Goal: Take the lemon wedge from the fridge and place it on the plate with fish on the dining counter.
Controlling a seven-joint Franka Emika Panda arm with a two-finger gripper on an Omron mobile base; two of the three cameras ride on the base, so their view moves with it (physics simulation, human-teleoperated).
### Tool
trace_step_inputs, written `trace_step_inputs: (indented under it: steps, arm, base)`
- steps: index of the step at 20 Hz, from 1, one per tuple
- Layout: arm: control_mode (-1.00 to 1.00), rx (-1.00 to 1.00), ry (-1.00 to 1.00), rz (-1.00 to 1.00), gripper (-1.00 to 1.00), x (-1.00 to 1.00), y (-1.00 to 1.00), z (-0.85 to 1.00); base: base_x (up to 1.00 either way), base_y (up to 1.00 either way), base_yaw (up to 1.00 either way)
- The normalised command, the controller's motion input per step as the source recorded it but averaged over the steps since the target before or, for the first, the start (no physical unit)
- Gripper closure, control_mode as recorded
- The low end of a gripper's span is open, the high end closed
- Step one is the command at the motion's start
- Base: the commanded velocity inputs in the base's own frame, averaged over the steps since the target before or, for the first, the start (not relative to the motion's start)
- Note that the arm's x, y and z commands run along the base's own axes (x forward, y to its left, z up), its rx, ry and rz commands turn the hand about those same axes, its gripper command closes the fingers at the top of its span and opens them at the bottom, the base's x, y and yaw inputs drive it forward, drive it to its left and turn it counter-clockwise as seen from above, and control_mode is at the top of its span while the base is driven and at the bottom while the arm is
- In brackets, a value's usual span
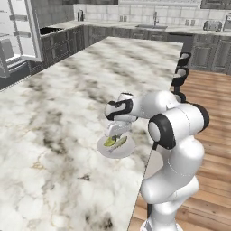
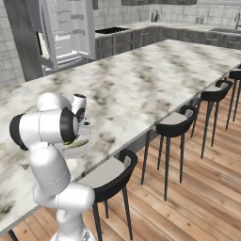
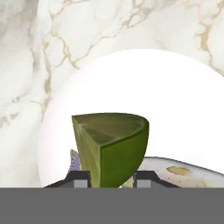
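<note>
Hanging just above the plate (image 3: 131, 96), the gripper (image 3: 111, 177) is clamped on the lemon wedge (image 3: 111, 146), one dark fingertip on each side. The wedge is dull olive-green with a smooth rind and a flat cut face marked by faint pale segment lines. Beneath it on the white plate lies the fish (image 3: 183, 173), pale with brownish patches. The plate sits near the dining counter (image 1: 54, 113) edge. No readable writing shows anywhere.

Gripper (image 1: 113, 135) hangs just over the plate (image 1: 128, 150) — lemon wedge (image 1: 109, 141) clamped between its fingers.
</note>
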Motion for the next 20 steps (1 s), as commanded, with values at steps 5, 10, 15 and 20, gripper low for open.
trace_step_inputs:
  steps: [5,10,15,20]
  arm:
    - [-1.0,0.0,-0.02,0.04,1.0,0.27,0.0,-0.08]
    - [-1.0,0.0,0.01,-0.04,-1.0,0.58,0.0,-0.16]
    - [-1.0,0.04,0.0,0.08,-1.0,0.62,0.0,0.17]
    - [-1.0,0.01,-0.06,0.43,-1.0,-0.56,0.0,0.41]
  base:
    - [0.0,0.0,0.0]
    - [0.0,0.0,0.0]
    - [0.0,0.0,0.0]
    - [0.0,0.0,0.0]
